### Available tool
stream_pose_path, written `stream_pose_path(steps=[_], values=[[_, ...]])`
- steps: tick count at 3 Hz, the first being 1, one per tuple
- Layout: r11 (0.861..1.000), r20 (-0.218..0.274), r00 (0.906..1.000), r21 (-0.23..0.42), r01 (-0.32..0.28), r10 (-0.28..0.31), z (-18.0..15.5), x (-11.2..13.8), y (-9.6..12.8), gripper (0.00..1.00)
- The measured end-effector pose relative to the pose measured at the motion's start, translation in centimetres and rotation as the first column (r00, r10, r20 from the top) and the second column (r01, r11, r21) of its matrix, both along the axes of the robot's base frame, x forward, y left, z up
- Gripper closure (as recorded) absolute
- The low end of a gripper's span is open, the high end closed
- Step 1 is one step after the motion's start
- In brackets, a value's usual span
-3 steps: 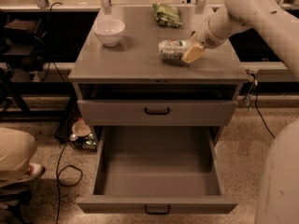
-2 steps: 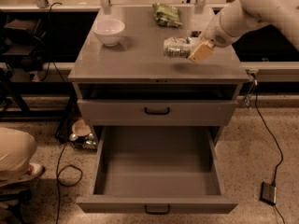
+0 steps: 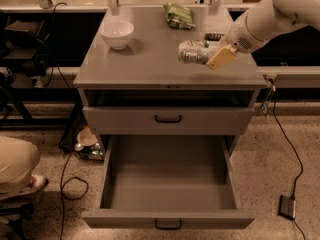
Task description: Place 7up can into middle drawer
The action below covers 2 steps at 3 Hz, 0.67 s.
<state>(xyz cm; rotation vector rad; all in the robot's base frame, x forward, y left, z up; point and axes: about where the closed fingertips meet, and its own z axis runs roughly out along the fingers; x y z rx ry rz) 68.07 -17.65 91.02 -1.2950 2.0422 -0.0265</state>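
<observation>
We've got 7up can [image 3: 192, 52] gripped in pincer [image 3: 210, 53] over tabletop [image 3: 145, 64]; middle drawer [image 3: 170, 219] open, carry & drop-in not yet done

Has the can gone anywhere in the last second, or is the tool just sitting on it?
The tool, shut on the 7up can, has carried it slightly rightward over the cabinet top, the can lying sideways in the grip. The arm no longer fills the lower right corner. Unchanged: the middle drawer pulled out with no can in it, the white bowl, green bag and dark bar.
</observation>
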Motion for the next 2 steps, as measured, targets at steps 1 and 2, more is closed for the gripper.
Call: stream_pose_path(steps=[1,2], values=[[1.0,-0.016,0.9998,-0.004,-0.014,0.014,0.6,-1.6,-0.4,1.0],[0.998,-0.091,0.9951,-0.043,-0.043,0.039,0.1,-5.5,-0.4,1.0]])
